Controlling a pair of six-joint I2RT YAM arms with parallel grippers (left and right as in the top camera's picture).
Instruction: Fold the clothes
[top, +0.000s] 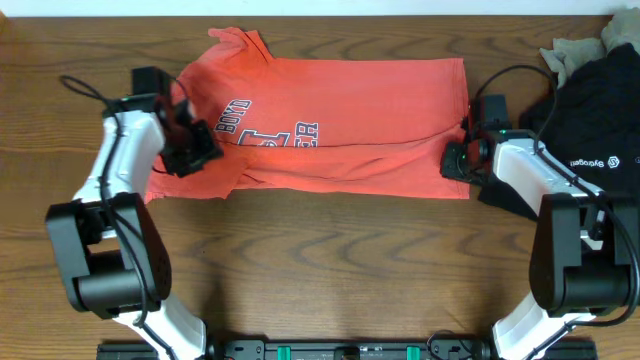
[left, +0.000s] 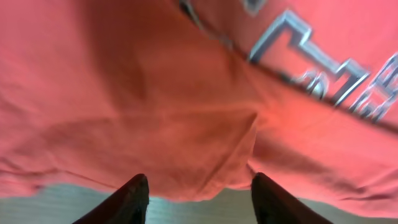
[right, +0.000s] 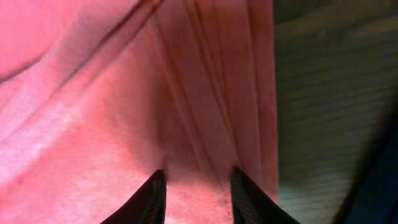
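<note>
The coral-red T-shirt (top: 340, 110) lies spread across the tabletop (top: 340, 270) with its collar at the left end and its navy-and-white lettering (top: 270, 132) facing up. At the shirt's left end the left end effector (left: 199, 186) is part open, its fingers (left: 134, 199) hovering over a cloth edge. At the shirt's right hem the right end effector (right: 198, 183) straddles pleated fabric; it is closing but not yet clenched. Right of the shirt lie a black tee (top: 600, 150) and a beige piece (top: 578, 48).
</note>
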